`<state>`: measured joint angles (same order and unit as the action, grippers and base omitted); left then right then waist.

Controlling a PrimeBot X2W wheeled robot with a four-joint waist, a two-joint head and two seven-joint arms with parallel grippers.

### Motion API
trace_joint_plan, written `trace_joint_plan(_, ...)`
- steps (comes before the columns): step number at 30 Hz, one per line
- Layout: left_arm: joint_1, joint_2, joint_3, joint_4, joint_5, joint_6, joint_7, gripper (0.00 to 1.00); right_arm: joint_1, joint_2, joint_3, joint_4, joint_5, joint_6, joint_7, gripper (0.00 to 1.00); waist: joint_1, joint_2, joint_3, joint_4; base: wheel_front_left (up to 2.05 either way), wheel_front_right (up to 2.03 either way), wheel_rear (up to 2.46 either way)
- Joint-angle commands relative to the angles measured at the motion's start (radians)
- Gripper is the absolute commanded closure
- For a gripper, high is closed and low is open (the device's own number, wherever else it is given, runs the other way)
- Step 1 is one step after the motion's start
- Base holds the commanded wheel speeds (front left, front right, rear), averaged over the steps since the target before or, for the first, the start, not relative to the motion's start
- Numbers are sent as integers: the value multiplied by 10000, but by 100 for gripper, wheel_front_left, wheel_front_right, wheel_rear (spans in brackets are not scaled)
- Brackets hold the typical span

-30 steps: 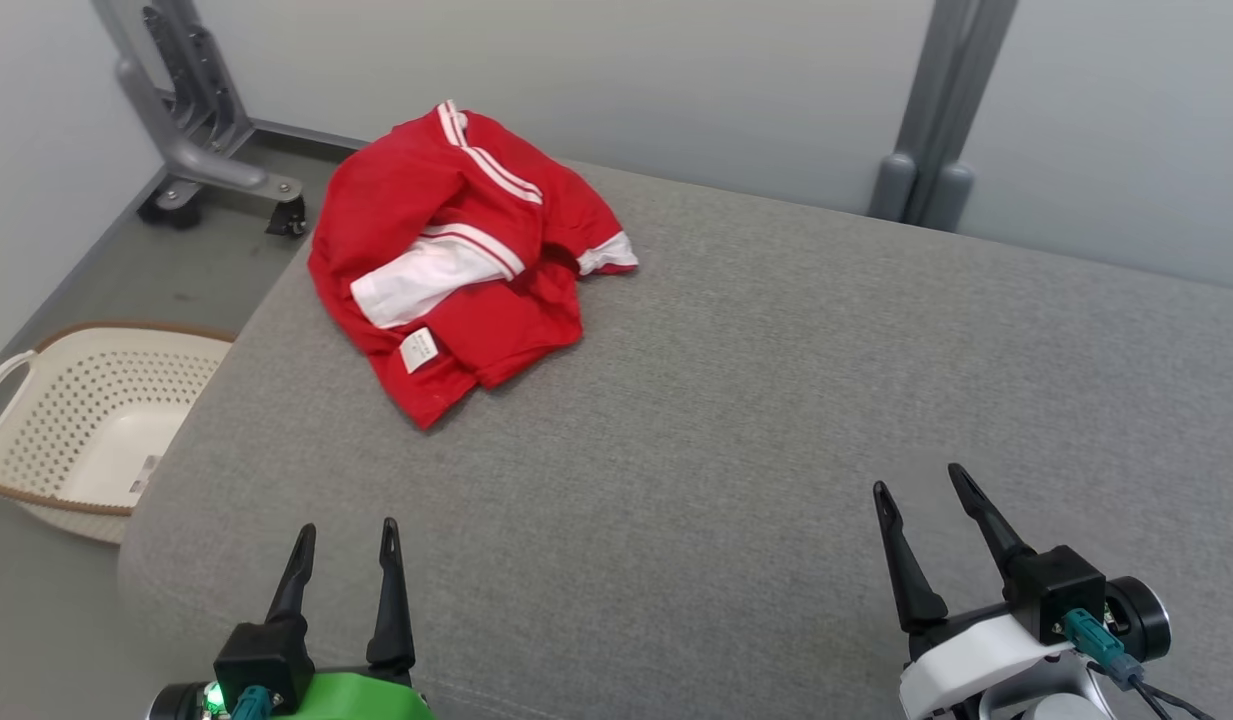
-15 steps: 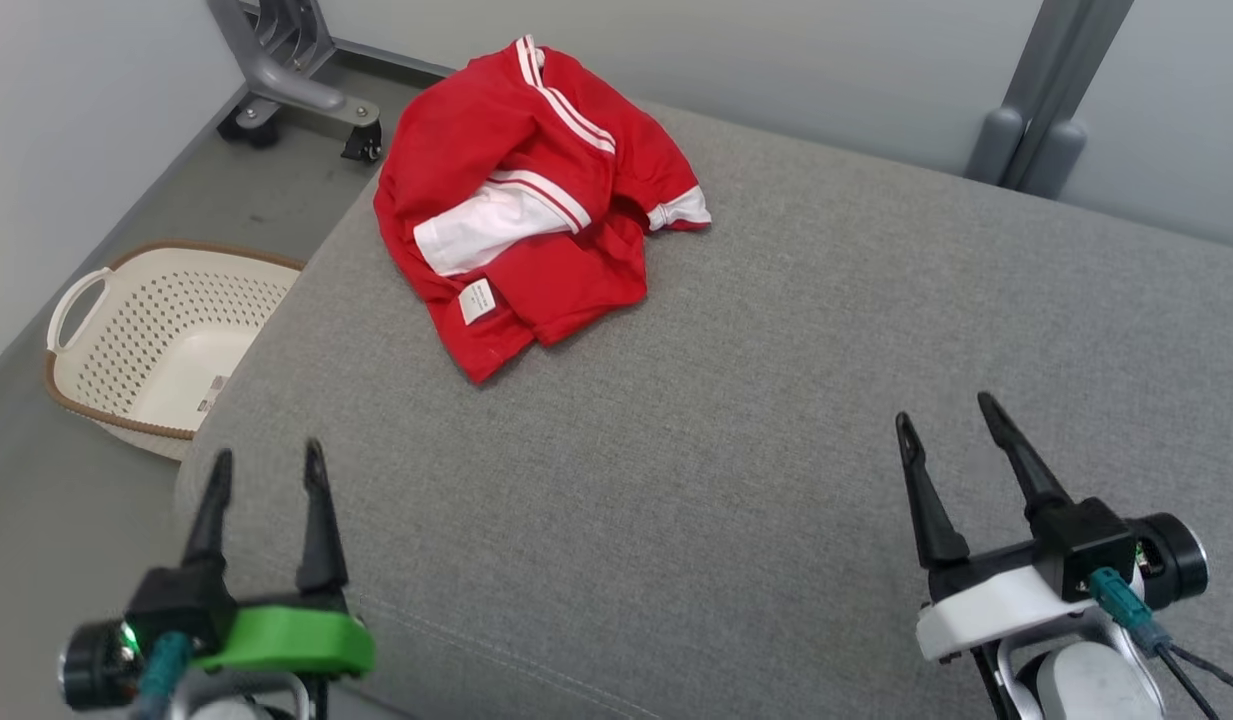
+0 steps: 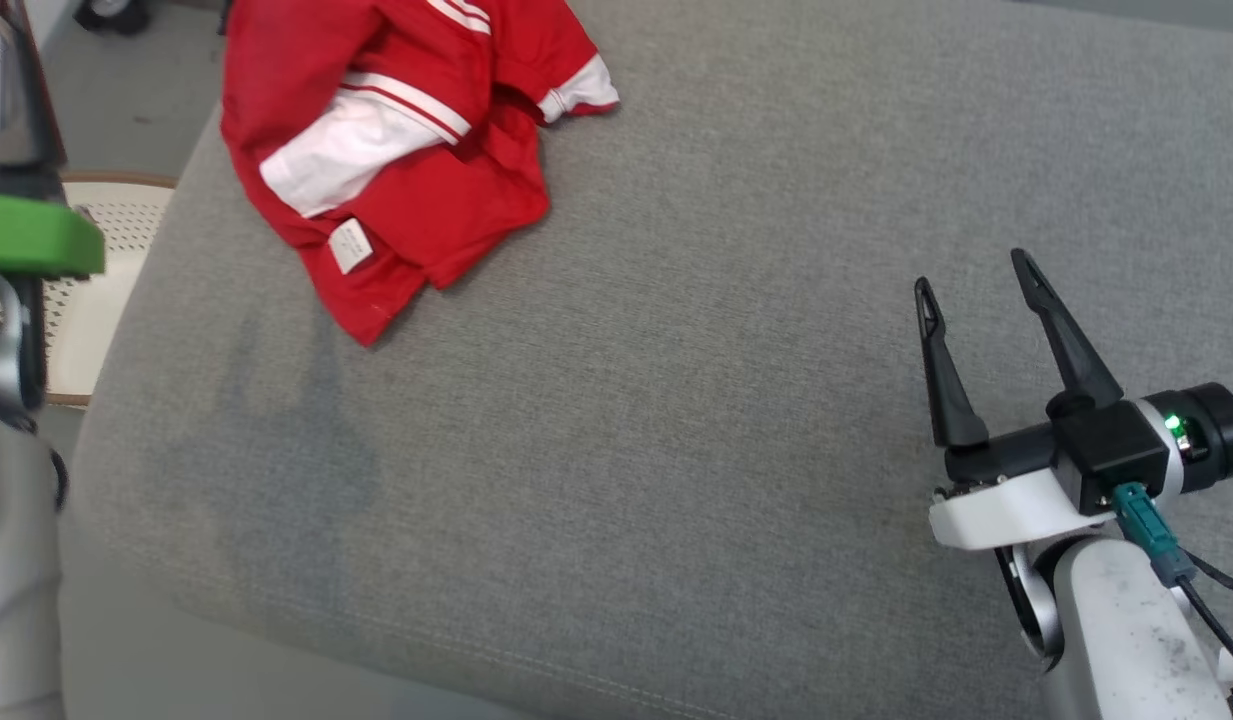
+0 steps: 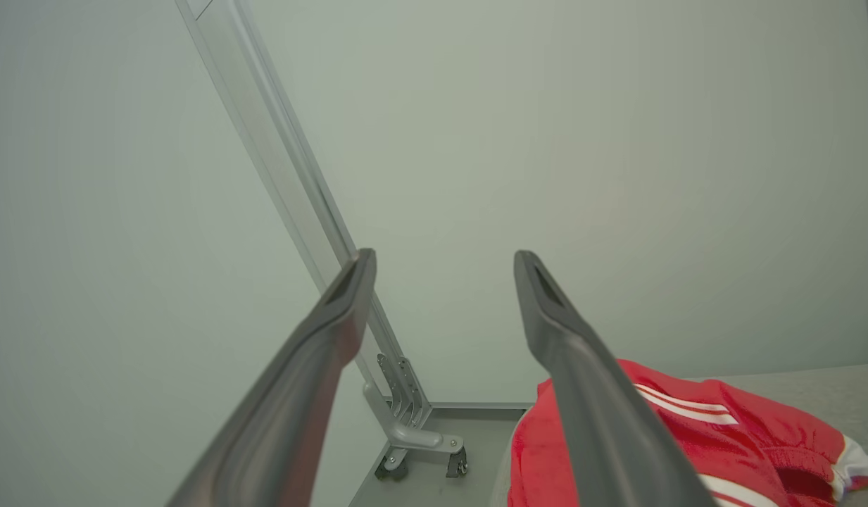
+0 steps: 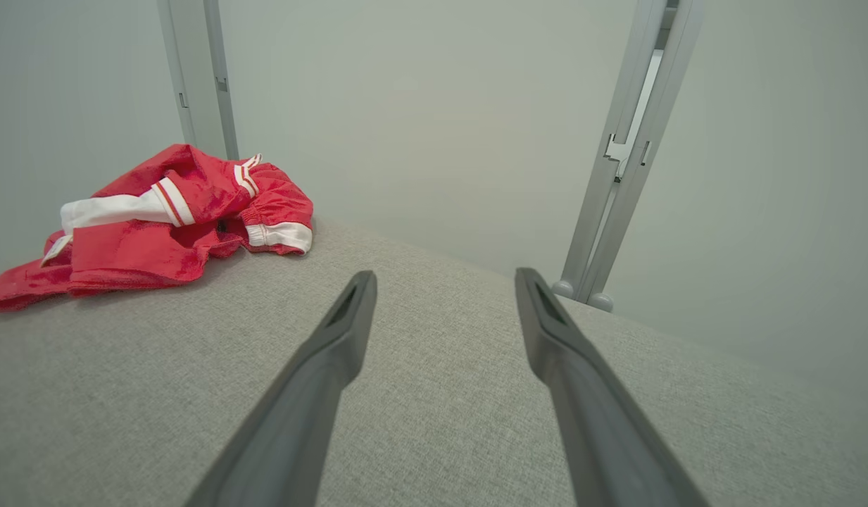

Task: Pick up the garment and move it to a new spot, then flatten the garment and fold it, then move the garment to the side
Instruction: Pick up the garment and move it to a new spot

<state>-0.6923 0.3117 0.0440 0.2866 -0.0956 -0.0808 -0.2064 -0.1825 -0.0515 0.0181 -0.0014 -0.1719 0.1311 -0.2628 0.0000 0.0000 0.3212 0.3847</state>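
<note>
The garment [image 3: 396,150] is a crumpled red piece with white stripes and a white label, lying at the far left end of the grey padded surface [image 3: 676,420]. My right gripper [image 3: 971,270] hovers open over the surface's right side, far from the cloth, with nothing between its fingers. The right wrist view has the garment [image 5: 159,232] off to the left of the open right gripper [image 5: 444,273]. My left gripper [image 4: 444,255] is open and empty, raised beyond the surface's left end, with the garment [image 4: 722,436] low to its right. Its green housing [image 3: 31,235] sits at the head view's left edge.
A white perforated basket [image 3: 116,215] stands on the floor left of the surface, partly behind my left arm. A wheeled metal stand [image 4: 412,436] is on the floor past the garment. A grey upright post [image 5: 617,176] rises behind the surface's far right.
The head camera has tipped down and shifted, so the whole picture moved. My left arm has risen to the left edge of view. The garment lies as before.
</note>
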Motion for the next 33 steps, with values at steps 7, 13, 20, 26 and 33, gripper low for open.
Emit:
trace_joint_plan(7, -2502, 467, -279, 2314, -734, -384, 1237, 0, -685, -150, -361, -805, -135, -6, -32, 0, 0, 0, 2747, -1889, 0, 0, 0)
trace_joint_plan(13, -3237, 823, -1090, 3883, -1027, -482, 1962, 0, -778, -129, -614, -1237, -161, -6, -32, 0, 0, 0, 3354, -2187, 0, 0, 0)
trace_joint_plan(20, -3587, 1039, -1869, 4963, -1676, -494, 2229, 0, -739, -85, -655, -1418, -103, -6, -32, 0, 0, 0, 3599, -2381, 0, 0, 0)
trace_joint_plan(26, -3850, 1341, -2058, 5578, -1623, -398, 1948, 66, -760, -53, -629, -1297, -44, -6, -32, 0, 0, 0, 3495, -2451, 0, 0, 0)
trace_joint_plan(33, -4078, 1524, -2255, 5987, -1391, -240, 1547, 100, -781, -10, -391, -1045, 160, -6, -32, 0, 0, 0, 2892, -2535, 0, 0, 0)
